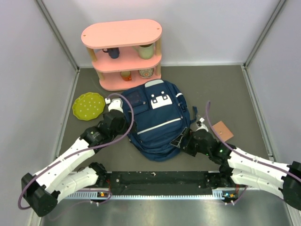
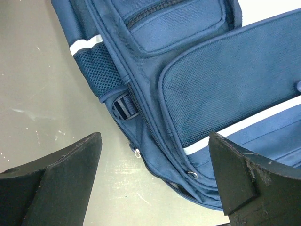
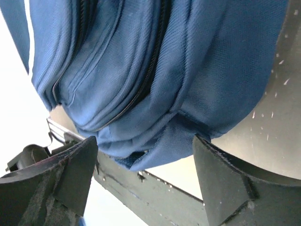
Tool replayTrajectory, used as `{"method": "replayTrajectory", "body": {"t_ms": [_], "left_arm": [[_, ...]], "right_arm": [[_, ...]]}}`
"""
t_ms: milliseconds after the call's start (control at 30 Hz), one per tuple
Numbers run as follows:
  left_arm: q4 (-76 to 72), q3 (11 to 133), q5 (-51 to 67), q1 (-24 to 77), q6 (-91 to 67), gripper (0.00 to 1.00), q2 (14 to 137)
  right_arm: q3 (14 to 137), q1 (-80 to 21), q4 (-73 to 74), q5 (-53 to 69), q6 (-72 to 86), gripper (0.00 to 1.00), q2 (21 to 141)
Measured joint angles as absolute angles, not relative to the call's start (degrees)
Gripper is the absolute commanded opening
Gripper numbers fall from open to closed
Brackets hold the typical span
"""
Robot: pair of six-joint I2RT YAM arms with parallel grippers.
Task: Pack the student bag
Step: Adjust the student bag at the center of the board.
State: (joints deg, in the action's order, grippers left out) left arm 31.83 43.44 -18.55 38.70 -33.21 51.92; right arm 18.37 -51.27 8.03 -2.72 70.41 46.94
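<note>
The student bag [image 1: 157, 117], a navy backpack with a white stripe and a white buckle patch, lies flat on the table in the middle of the top view. My left gripper [image 1: 130, 127] is at its left edge. In the left wrist view that gripper [image 2: 155, 176] is open, its fingers [image 2: 70, 174] wide apart over the bag's zipped corner [image 2: 188, 155] and bare table. My right gripper [image 1: 180, 140] is at the bag's lower right side. It is also open [image 3: 146, 165], with a fold of blue bag fabric [image 3: 155, 94] hanging between its spread fingers [image 3: 225, 179].
A pink three-tier shelf [image 1: 123, 52] holding cups stands at the back, just behind the bag. To the left of the bag lies a green plate [image 1: 88, 104], and to its right a brown card [image 1: 222, 130]. Grey walls close in both sides.
</note>
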Motion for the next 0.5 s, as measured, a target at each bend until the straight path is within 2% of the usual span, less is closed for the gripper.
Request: {"method": "replayTrajectory", "body": {"t_ms": [33, 67, 167, 267, 500], "left_arm": [[31.86, 43.24, -18.52, 38.65, -33.52, 0.99, 51.20], [31.66, 43.00, -18.46, 38.61, -33.93, 0.99, 50.15], [31.09, 42.28, -18.31, 38.61, -34.92, 0.99, 47.75], [29.54, 40.25, -18.31, 38.61, -36.03, 0.99, 45.93], [28.01, 34.00, -16.23, 38.61, -39.22, 0.99, 41.23]], "right_arm": [[18.37, -51.27, 7.55, -3.42, 70.65, 0.68, 47.86], [18.37, -51.27, 7.18, -4.32, 70.81, 0.46, 48.64], [18.20, -51.05, 6.76, -6.98, 70.15, 0.20, 50.15], [17.26, -48.77, 6.13, -7.51, 68.07, 0.00, 50.35], [15.73, -36.49, 8.12, -6.33, 58.19, 0.00, 42.26]]}}
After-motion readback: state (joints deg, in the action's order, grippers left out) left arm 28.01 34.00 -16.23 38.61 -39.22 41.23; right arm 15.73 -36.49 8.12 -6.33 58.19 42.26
